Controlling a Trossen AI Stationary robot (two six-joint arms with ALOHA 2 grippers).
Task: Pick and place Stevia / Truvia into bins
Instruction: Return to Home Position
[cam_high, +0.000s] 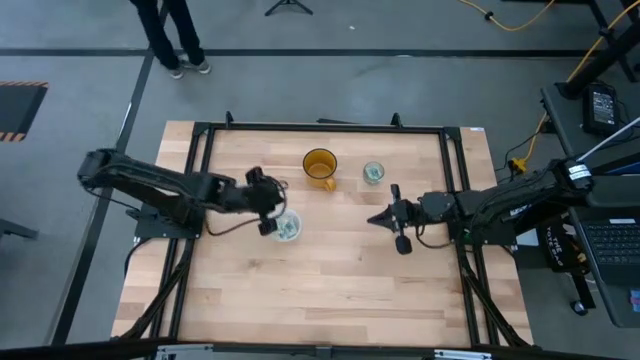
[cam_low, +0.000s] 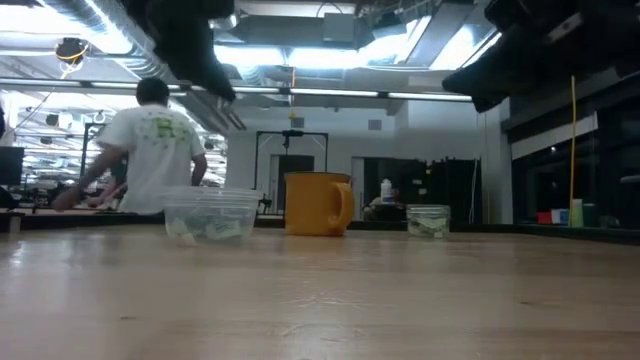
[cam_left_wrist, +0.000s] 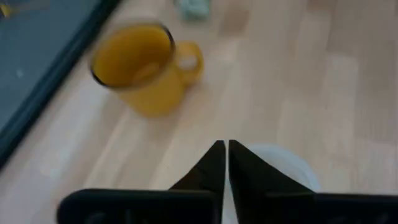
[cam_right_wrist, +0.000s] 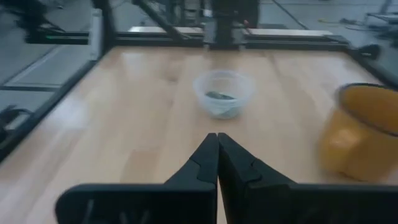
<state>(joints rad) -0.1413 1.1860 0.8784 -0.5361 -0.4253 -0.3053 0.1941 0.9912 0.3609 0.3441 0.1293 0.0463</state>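
The wider whitish cup (cam_high: 287, 228) stands on the table with pale green-and-white packets (cam_low: 208, 229) in it. The narrower glassy cup (cam_high: 373, 173) stands toward the far edge and also holds packets (cam_low: 429, 226). No packet shows loose on the table. My left gripper (cam_high: 268, 207) is shut and hovers just left of the wide cup (cam_left_wrist: 283, 167), above its rim. My right gripper (cam_high: 384, 217) is shut and hangs over bare table to the right of that cup (cam_right_wrist: 222, 93), pointing toward it. Nothing shows between either pair of fingers.
An amber-orange handled cup (cam_high: 320, 167) stands between the two clear cups near the far edge, also in the left wrist view (cam_left_wrist: 140, 65). A black frame (cam_high: 320, 128) borders the table. Bare wood lies toward the near edge. A person (cam_low: 150, 150) stands beyond the table.
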